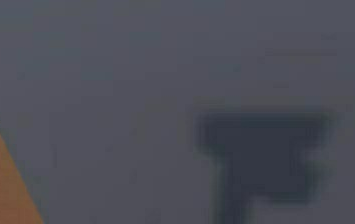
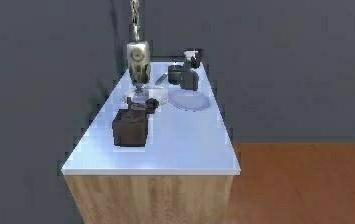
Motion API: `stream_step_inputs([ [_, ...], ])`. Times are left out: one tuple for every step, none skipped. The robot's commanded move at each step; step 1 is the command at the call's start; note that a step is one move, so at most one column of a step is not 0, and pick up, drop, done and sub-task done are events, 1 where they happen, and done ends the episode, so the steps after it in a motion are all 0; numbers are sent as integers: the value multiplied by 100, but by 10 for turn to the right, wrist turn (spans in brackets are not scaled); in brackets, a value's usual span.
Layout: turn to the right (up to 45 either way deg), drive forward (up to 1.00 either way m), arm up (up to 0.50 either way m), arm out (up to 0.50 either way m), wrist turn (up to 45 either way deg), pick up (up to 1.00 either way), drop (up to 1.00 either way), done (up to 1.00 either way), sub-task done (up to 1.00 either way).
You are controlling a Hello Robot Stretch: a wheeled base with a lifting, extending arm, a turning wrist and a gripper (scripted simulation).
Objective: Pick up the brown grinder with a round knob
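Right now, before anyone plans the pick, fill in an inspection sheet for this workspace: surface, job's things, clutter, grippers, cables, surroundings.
surface: light counter top on a wooden cabinet front, in the arm side view.
job's things: dark brown boxy item toward the counter's near end; may be the grinder, knob not clear.
clutter: pale plate, dark items toward the far end.
grippers: one over the counter, in the arm side view.
cables: nothing seen.
surroundings: grey wall, wood floor.
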Motion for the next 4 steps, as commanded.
stream_step_inputs([
  [0,0,50,0,0,0,0,0,0],
  [0,0,38,0,0,0,0,0,0],
  [0,0,0,34,0,0,0,0,0],
  [0,0,0,0,450,0,0,0,0],
])
